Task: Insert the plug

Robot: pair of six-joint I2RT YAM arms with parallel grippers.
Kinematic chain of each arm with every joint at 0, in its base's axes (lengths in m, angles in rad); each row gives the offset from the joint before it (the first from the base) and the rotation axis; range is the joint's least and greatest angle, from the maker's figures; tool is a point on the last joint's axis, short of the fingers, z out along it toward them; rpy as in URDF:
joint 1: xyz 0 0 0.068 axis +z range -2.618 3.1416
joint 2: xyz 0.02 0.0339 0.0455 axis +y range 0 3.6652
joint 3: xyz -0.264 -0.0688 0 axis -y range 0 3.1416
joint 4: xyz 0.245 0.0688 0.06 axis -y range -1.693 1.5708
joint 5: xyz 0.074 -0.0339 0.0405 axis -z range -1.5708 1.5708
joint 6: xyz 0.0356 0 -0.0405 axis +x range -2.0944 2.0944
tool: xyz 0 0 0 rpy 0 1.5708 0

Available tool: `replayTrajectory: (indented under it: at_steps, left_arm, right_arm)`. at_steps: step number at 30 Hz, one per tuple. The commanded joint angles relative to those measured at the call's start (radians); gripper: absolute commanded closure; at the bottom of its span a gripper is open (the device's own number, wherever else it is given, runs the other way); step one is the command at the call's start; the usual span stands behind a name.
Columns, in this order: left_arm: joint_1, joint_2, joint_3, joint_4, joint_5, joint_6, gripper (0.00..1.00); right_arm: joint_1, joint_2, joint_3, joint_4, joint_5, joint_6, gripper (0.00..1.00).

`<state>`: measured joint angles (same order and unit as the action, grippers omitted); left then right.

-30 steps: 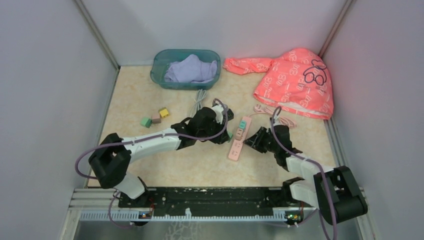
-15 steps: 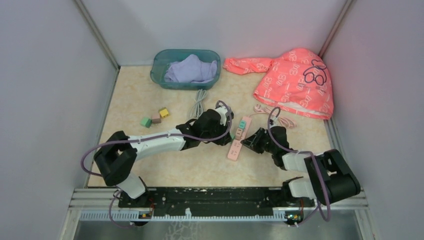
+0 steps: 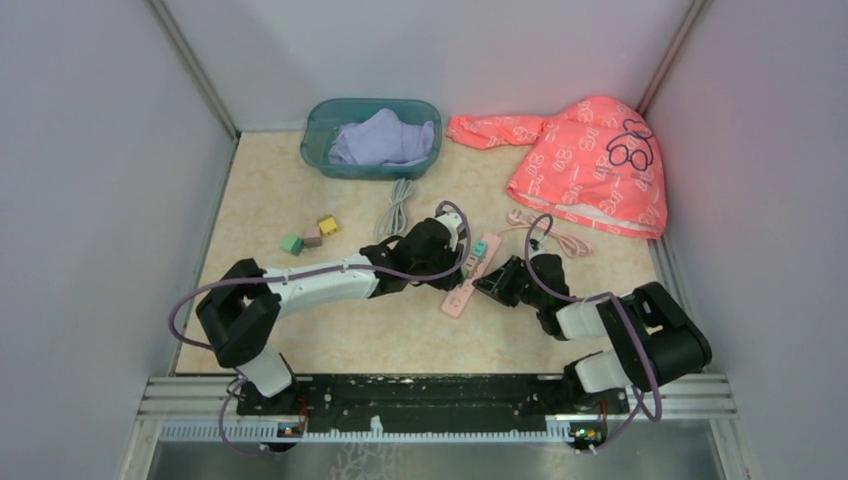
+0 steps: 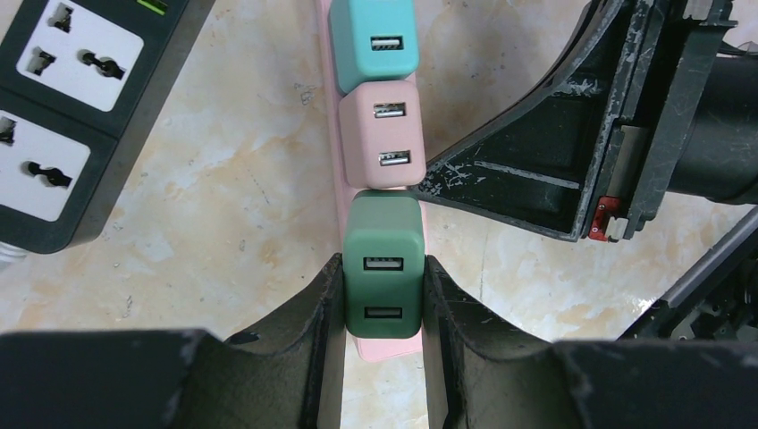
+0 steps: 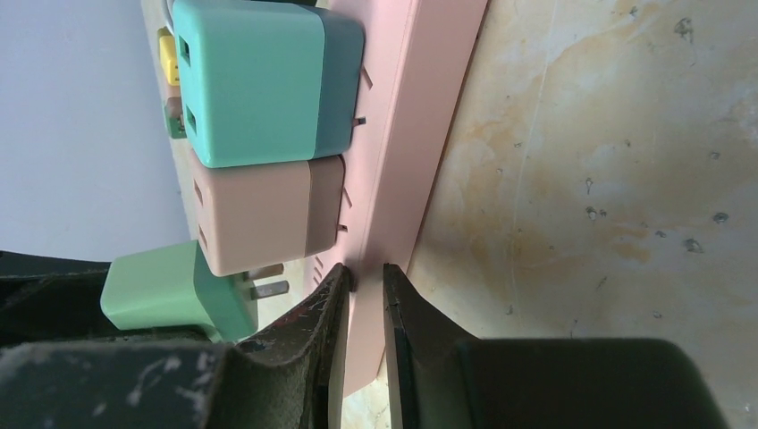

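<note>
The left arm (image 3: 320, 282) stretches low to the centre of the worktop (image 3: 400, 340), left fingers (image 4: 308, 326) clamped on the dark green plug (image 4: 384, 241). The right arm (image 3: 580, 312) folds in from 4 o'clock, right fingers (image 5: 299, 349) pinching the edge of the pink power strip (image 5: 420, 116). The plug sits near the strip's middle with its prongs partly showing. The strip runs from 7 to 1 o'clock.

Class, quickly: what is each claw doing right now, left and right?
The left claw: closed on the green plug.
The right claw: closed on the edge of the pink power strip.
</note>
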<state>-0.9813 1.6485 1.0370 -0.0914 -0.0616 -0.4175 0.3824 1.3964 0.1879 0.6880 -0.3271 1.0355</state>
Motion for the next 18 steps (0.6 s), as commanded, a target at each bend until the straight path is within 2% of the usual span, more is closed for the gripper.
replayTrajectory:
  at_steps: [1,18]
  left_arm:
    - [-0.011,0.009,0.057,-0.051,-0.046,0.018,1.00]
    - [-0.042,0.102,0.166,-0.168,-0.091,0.057,1.00]
  right_arm:
    - [0.016,0.006,0.002,0.039,0.001,0.004,0.81]
    - [0.016,-0.016,0.013,-0.006,0.011,-0.029,0.81]
